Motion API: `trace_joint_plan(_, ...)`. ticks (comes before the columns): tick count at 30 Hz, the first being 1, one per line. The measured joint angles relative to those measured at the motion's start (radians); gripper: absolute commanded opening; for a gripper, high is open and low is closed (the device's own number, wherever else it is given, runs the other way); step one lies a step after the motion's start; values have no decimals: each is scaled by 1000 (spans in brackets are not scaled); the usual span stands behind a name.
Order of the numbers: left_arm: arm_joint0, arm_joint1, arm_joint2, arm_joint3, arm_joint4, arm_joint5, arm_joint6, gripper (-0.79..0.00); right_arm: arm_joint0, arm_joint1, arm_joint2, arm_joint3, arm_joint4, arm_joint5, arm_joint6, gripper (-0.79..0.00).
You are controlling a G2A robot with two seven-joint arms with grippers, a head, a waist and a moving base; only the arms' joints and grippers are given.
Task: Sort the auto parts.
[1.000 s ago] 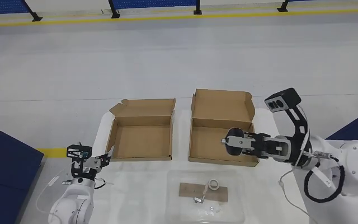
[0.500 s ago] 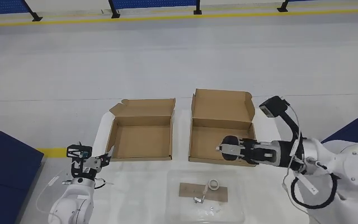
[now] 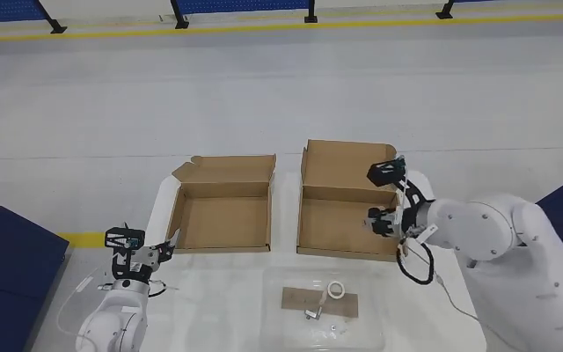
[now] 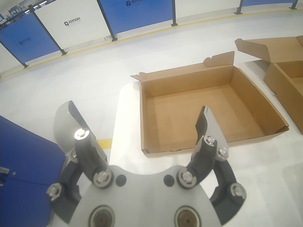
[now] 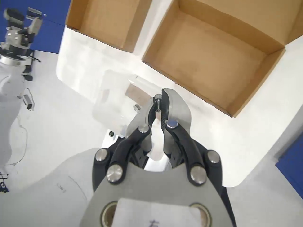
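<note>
Pinching a small bolt (image 5: 158, 104) in the right pincer (image 5: 160, 100) at the 2 o'clock box (image 3: 334, 224), presumably for release there, with the left pincer (image 4: 137, 107) open at 9 o'clock.

The top camera looks steeply down on the table (image 3: 220, 290) from above both arms. Each wrist camera rides close behind its arm's end: the left gripper (image 4: 136, 114) faces the left box (image 4: 184, 81) ahead, while the right gripper (image 5: 159, 102) looks down on the right box (image 5: 213, 55) beyond its tips. All three share both boxes.
</note>
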Motion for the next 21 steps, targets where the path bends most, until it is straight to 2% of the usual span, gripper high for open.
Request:
trace_joint_plan(11, 0, 0, 0, 0, 0, 0, 0, 0, -6, -1, -11, 24, -5, -9, -17, -785)
trace_joint_plan(14, 0, 0, 0, 0, 0, 0, 0, 0, 13, -4, -38, 112, -17, -25, -46, -785)
trace_joint_plan(21, 0, 0, 0, 0, 0, 0, 0, 0, 184, -37, -182, 381, -75, -12, -71, -785)
